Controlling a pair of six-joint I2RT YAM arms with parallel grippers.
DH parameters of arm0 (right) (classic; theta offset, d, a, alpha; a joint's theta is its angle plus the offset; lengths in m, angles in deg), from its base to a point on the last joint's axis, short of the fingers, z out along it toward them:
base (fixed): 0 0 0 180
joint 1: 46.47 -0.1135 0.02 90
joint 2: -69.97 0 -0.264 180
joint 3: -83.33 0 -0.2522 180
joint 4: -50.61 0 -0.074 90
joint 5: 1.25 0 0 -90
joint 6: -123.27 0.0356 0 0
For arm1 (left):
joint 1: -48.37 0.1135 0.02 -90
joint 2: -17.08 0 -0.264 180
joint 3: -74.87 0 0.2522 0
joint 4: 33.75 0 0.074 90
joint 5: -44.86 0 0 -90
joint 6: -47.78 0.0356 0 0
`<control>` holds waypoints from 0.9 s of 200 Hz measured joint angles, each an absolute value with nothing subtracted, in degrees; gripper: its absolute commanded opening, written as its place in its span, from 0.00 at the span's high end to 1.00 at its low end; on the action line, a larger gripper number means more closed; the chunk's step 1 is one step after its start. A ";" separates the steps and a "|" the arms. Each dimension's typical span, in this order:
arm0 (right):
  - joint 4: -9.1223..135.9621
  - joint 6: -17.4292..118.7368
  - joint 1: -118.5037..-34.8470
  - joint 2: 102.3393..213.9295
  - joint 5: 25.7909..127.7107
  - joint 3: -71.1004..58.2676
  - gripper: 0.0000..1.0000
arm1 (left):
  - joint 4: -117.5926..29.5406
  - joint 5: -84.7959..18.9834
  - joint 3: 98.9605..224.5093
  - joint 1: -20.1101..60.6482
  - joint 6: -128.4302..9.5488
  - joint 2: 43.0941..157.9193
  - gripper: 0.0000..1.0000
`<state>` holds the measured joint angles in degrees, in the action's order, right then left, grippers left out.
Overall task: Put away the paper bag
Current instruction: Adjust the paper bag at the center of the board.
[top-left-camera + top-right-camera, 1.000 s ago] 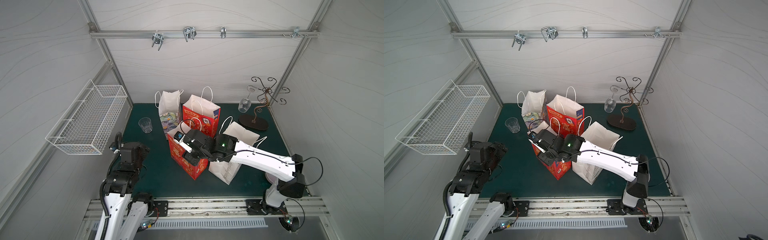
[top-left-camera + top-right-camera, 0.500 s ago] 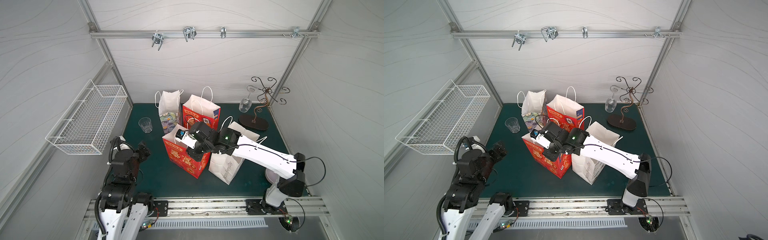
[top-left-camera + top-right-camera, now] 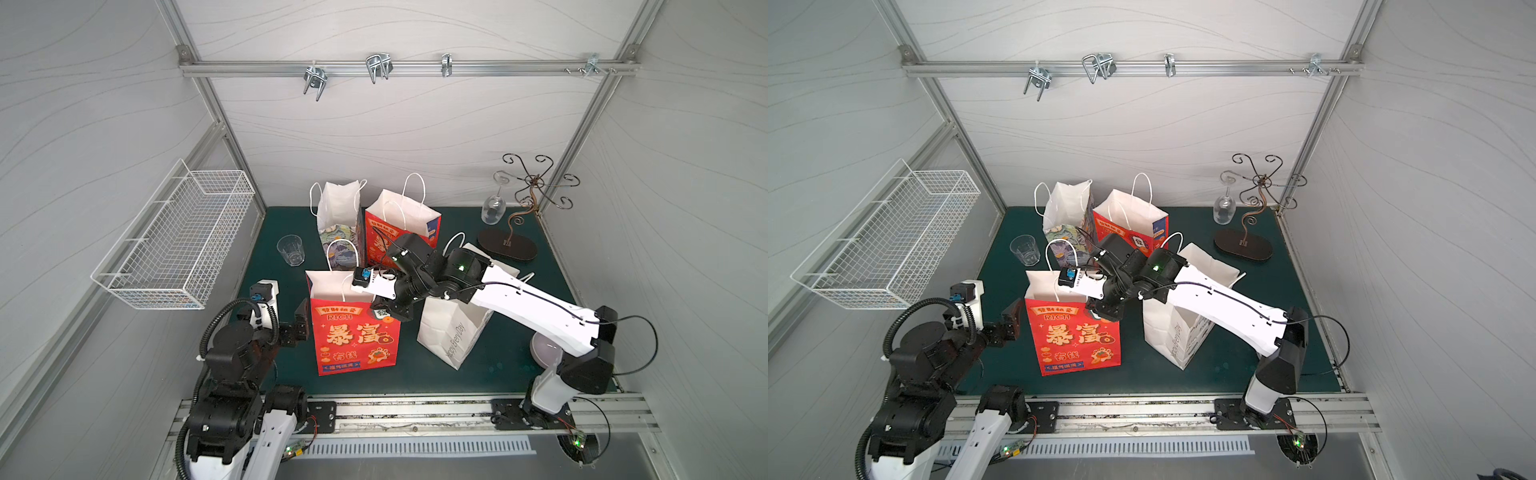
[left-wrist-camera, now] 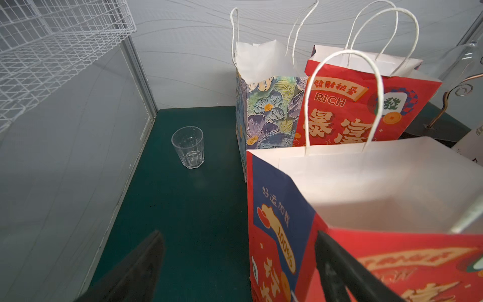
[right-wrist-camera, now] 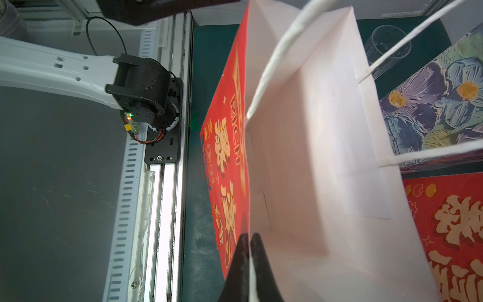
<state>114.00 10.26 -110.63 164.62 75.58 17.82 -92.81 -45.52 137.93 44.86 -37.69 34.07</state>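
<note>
A red paper bag [image 3: 353,336] [image 3: 1075,336] stands upright near the front of the green mat, its white inside [image 5: 313,157] open to the top. My right gripper [image 3: 388,311] [image 3: 1100,309] [image 5: 249,240] is shut on the bag's top rim at its right front corner, paper pinched between the two black fingers. My left gripper [image 3: 297,328] [image 3: 1011,318] [image 4: 239,261] is open at the bag's left front corner [image 4: 277,222]. One finger is over the mat, the other in front of the bag's red face. It holds nothing.
A white bag [image 3: 449,332] stands right of the held one; a second red bag [image 3: 399,224] and a floral bag [image 3: 338,216] stand behind. A tumbler [image 3: 291,249], a wire basket [image 3: 178,245] on the left wall, a glass stand [image 3: 519,232] and rail hooks [image 3: 376,68].
The right gripper shut on the red bag's rim and the bag turned to face the front. The left arm drew back, then its open gripper came to the bag's left corner.
</note>
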 measured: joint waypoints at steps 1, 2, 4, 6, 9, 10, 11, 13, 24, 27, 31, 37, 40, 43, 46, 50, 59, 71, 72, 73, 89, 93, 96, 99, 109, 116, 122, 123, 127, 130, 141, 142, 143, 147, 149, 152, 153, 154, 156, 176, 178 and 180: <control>114.00 10.22 -110.61 164.62 75.56 17.82 1.00 | -92.81 -45.52 137.95 44.86 -37.69 34.03 0.09; 113.98 10.20 -110.61 164.62 75.56 17.82 1.00 | -92.85 -45.52 137.99 44.86 -37.66 33.98 0.09; 113.98 10.09 -110.61 164.62 75.54 17.82 1.00 | -92.92 -45.52 138.04 44.86 -37.62 33.90 0.09; 113.98 9.92 -110.59 164.62 75.52 17.82 1.00 | -93.00 -45.54 138.10 44.86 -37.64 33.81 0.09; 113.98 9.76 -110.59 164.62 75.49 17.82 1.00 | -93.09 -45.54 138.15 44.86 -37.62 33.68 0.09; 113.98 9.72 -110.59 164.62 75.49 17.82 1.00 | -93.11 -45.56 138.15 44.86 -37.62 33.63 0.09; 113.98 9.70 -110.59 164.62 75.52 17.82 1.00 | -93.13 -45.56 138.17 44.86 -37.66 33.57 0.09; 113.98 9.59 -110.59 164.62 75.52 17.82 1.00 | -93.16 -45.58 138.17 44.86 -37.71 33.48 0.09; 113.95 9.28 -110.59 164.62 75.62 17.82 1.00 | -93.16 -45.58 138.19 44.86 -37.86 33.11 0.10; 113.93 9.26 -110.59 164.62 75.80 17.82 1.00 | -93.16 -45.58 138.21 44.86 -37.95 33.07 0.10; 113.87 9.24 -110.59 164.62 76.06 17.82 1.00 | -93.13 -45.61 138.21 44.86 -37.99 33.02 0.10; 113.63 9.24 -110.59 164.56 76.59 17.67 1.00 | -93.13 -45.58 138.21 44.86 -38.21 33.00 0.10; 113.41 9.26 -110.61 164.51 77.02 17.51 1.00 | -93.11 -45.58 138.21 44.86 -38.54 33.00 0.10; 113.17 9.26 -110.63 164.40 77.46 17.32 1.00 | -93.11 -45.58 138.21 44.86 -38.67 33.00 0.11; 112.95 9.26 -110.63 164.34 77.85 17.14 1.00 | -93.11 -45.58 138.21 44.86 -39.00 33.00 0.11; 112.64 9.26 -110.66 164.21 78.42 16.86 1.00 | -93.09 -45.58 138.21 44.86 -39.37 33.00 0.11; 111.88 9.24 -110.63 163.79 79.58 16.18 1.00 | -93.03 -45.63 138.21 44.86 -40.70 33.00 0.11; 110.61 8.89 -110.63 163.07 80.56 15.09 1.00 | -92.61 -45.82 138.21 44.86 -42.65 33.00 0.13; 110.41 8.76 -110.63 162.94 80.61 14.85 1.00 | -92.50 -45.85 138.21 44.86 -43.15 33.00 0.13; 110.28 8.67 -110.63 162.85 80.61 14.74 1.00 | -92.48 -45.87 138.21 44.86 -43.39 33.00 0.13; 107.16 6.51 -110.63 160.42 81.05 10.63 1.00 | -91.23 -46.52 138.17 44.86 -47.06 33.02 0.14; 106.63 5.78 -110.61 159.79 81.11 9.58 1.00 | -90.86 -46.76 138.13 44.86 -48.15 33.04 0.14; 106.00 5.13 -110.61 159.11 81.22 8.51 1.00 | -90.62 -46.89 138.10 44.86 -48.59 33.09 0.14; 105.63 4.52 -110.61 158.65 81.29 7.68 1.00 | -90.40 -47.09 138.10 44.86 -49.44 33.15 0.15; 104.51 2.33 -110.61 157.17 81.64 5.32 1.00 | -89.88 -47.62 138.10 44.86 -51.61 33.59 0.15; 104.07 0.80 -110.59 156.60 81.90 4.40 1.00 | -89.59 -47.94 138.10 44.86 -52.92 34.07 0.15; 103.68 -0.34 -110.50 156.29 82.14 4.01 1.00 | -89.53 -48.21 138.13 44.86 -54.06 34.62 0.16; 103.66 -0.47 -110.48 156.27 82.14 3.99 1.00 | -89.55 -48.27 138.15 44.86 -54.25 34.75 0.16; 103.42 -1.28 -110.46 156.18 82.20 3.94 1.00 | -89.55 -48.45 138.17 44.86 -54.95 35.14 0.16; 103.18 -2.00 -110.46 156.14 82.20 3.90 1.00 | -89.70 -48.64 138.28 44.86 -55.59 35.62 0.16; 102.41 -3.92 -110.44 155.99 82.09 3.70 1.00 | -90.25 -49.21 139.02 44.86 -57.66 37.48 0.16; 102.30 -4.20 -110.44 155.97 82.12 3.68 1.00 | -90.34 -49.21 139.11 44.86 -57.77 37.61 0.16; 102.28 -4.34 -110.42 155.97 82.07 3.68 1.00 | -90.51 -49.23 139.28 44.86 -57.97 37.90 0.16; 102.09 -5.01 -110.35 155.92 81.94 3.59 1.00 | -90.86 -49.30 139.81 44.86 -58.78 38.77 0.17; 101.98 -5.32 -110.33 155.90 81.83 3.55 1.00 | -90.99 -49.30 140.03 44.86 -59.02 39.05 0.17; 101.84 -5.78 -110.26 155.83 81.70 3.46 1.00 | -91.39 -49.30 140.62 44.86 -59.50 39.80 0.16; 101.76 -5.93 -110.24 155.81 81.61 3.42 1.00 | -91.43 -49.32 140.75 44.86 -59.65 39.95 0.16; 101.71 -6.02 -110.24 155.79 81.57 3.40 1.00 | -91.58 -49.30 141.01 44.86 -59.94 40.32 0.16; 101.65 -6.32 -110.22 155.75 81.35 3.33 1.00 | -91.84 -49.26 141.40 44.86 -60.20 40.76 0.16; 101.52 -8.55 -110.13 155.40 79.47 2.89 1.00 | -94.93 -48.91 146.39 44.86 -62.47 45.39 0.15; 101.47 -8.75 -110.13 155.38 79.32 2.81 1.00 | -95.32 -48.84 146.93 44.86 -62.65 45.81 0.15; 101.43 -8.93 -110.13 155.33 79.12 2.74 1.00 | -95.65 -48.75 147.46 44.86 -62.67 46.27 0.14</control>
<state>101.43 -8.93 -110.13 155.33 79.12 2.74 -95.65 -48.75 147.46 44.86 -62.67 46.27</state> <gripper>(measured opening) 0.050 0.847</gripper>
